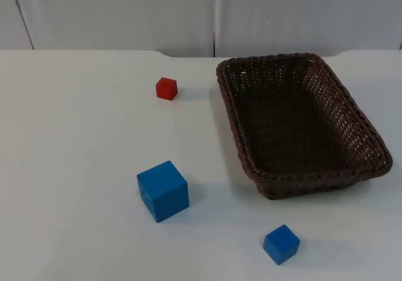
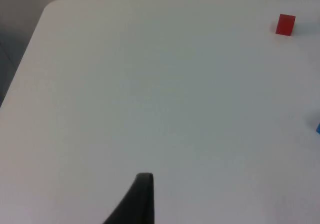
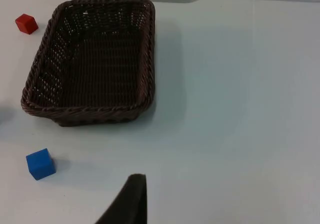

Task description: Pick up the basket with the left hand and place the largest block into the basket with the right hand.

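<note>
We found the empty basket resting on the counter, the largest blue block well apart; we could not tell either pincer's state, and judged the left pincer should take the near rim squarely before lifting.

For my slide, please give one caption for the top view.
Empty brown basket on a white table, with large blue block, small blue block and red block outside it.

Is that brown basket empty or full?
Empty: the basket shows bare woven floor; all three blocks sit outside it on the table.
</note>
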Action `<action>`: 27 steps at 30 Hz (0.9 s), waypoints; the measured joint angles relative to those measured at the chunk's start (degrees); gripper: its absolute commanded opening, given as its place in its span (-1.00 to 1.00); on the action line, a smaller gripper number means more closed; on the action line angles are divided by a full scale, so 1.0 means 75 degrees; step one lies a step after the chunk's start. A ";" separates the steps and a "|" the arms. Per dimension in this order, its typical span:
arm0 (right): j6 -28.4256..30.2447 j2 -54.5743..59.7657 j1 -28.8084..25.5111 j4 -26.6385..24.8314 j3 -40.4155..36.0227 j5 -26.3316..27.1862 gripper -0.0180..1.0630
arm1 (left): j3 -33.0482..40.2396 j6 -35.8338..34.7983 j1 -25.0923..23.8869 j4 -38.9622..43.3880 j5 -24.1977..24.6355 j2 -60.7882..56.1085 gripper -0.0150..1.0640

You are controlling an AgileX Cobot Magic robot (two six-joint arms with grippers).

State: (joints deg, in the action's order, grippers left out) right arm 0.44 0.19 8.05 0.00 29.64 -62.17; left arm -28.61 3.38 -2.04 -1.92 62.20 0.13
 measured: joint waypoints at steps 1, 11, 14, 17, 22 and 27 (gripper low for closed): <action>0.0000 0.0000 0.0000 0.0000 0.0000 0.0000 0.98 | 0.0000 0.0000 0.0000 0.0000 0.0000 0.0000 0.98; 0.0000 0.0000 0.0000 0.0000 0.0000 0.0000 0.98 | 0.0000 0.0000 0.0000 0.0015 0.0000 0.0000 0.98; 0.0000 0.0000 0.0000 0.0000 0.0000 0.0000 0.98 | 0.0000 0.0000 0.0000 0.0015 0.0000 0.0000 0.98; 0.0000 0.0000 0.0000 0.0000 0.0000 0.0000 0.98 | 0.0000 0.0000 0.0000 0.0029 0.0000 0.0000 0.98; 0.0000 0.0000 0.0000 0.0000 0.0000 0.0000 0.98 | 0.0000 0.0000 0.0000 0.0029 0.0000 0.0000 0.98; 0.0000 0.0000 0.0000 0.0000 0.0000 0.0000 0.98 | 0.0000 -0.0048 0.0000 0.0055 0.0000 0.0000 0.98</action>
State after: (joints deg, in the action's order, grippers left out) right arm 0.44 0.19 8.05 0.00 29.64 -62.17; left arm -28.61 3.02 -2.04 -1.51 62.20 0.13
